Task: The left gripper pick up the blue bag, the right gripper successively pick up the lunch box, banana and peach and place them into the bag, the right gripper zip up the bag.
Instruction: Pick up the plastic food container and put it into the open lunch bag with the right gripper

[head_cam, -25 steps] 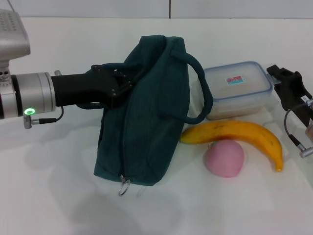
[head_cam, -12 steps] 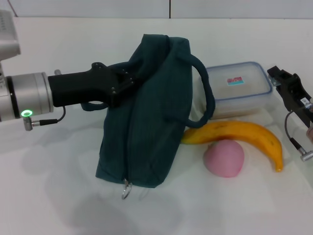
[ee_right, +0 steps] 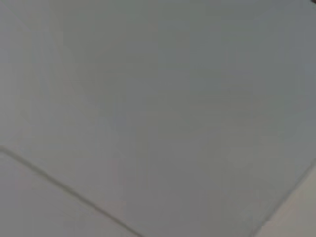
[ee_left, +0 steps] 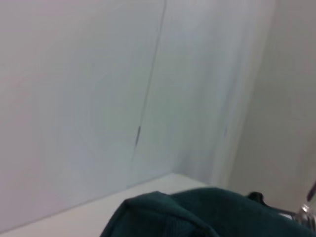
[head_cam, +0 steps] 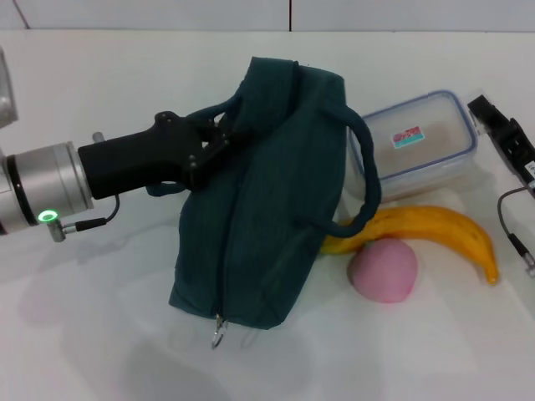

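The dark teal-blue bag [head_cam: 267, 192] stands on the white table, held up by its near handle. My left gripper [head_cam: 214, 144] comes in from the left and is shut on that handle. The bag's far handle [head_cam: 365, 175] droops over the banana [head_cam: 439, 231]. A clear lunch box [head_cam: 415, 142] with a blue rim lies behind the banana, and the pink peach [head_cam: 383, 269] lies in front of it. My right gripper [head_cam: 500, 127] is shut on the right end of the lunch box. In the left wrist view only the bag's top [ee_left: 197, 215] shows.
A metal zipper pull [head_cam: 218, 336] hangs at the bag's lower front end. White table [head_cam: 100, 334] spreads in front and to the left. A pale wall fills the right wrist view. A cable from the right arm [head_cam: 512, 225] loops near the banana's tip.
The left gripper has drawn the bag up and to the right, so its far handle now hangs over the banana. The right gripper has risen a little.
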Motion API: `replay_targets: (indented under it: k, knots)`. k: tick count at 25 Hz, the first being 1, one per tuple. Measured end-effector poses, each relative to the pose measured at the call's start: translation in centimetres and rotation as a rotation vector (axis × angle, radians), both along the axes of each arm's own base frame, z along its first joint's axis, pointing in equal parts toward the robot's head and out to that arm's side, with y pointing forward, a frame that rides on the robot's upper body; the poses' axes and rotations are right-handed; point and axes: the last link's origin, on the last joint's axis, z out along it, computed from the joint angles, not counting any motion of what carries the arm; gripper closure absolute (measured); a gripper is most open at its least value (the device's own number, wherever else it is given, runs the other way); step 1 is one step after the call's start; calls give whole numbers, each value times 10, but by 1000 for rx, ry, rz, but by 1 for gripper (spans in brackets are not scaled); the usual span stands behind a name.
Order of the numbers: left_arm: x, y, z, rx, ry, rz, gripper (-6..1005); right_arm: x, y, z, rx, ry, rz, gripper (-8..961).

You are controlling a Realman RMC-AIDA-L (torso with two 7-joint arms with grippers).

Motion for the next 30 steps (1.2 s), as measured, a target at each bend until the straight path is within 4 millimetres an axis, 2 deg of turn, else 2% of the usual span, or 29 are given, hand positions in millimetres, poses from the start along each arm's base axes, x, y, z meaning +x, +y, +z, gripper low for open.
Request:
replay_targets:
  k: [8,17,24,30]
  knots:
    - [-1,1,5,88,-66,6,956,-10,-6,13,112,-143,145,853]
    - [-2,7,-6,117,-71,43,956,-28,-3,43,243,-169,339,839]
    - [1,10,-6,122,-73,34,957,-54,22,68,269,-91,473,828]
    - [0,12,-8,153,-87,48,957,-98,51,80,209,-10,634,819]
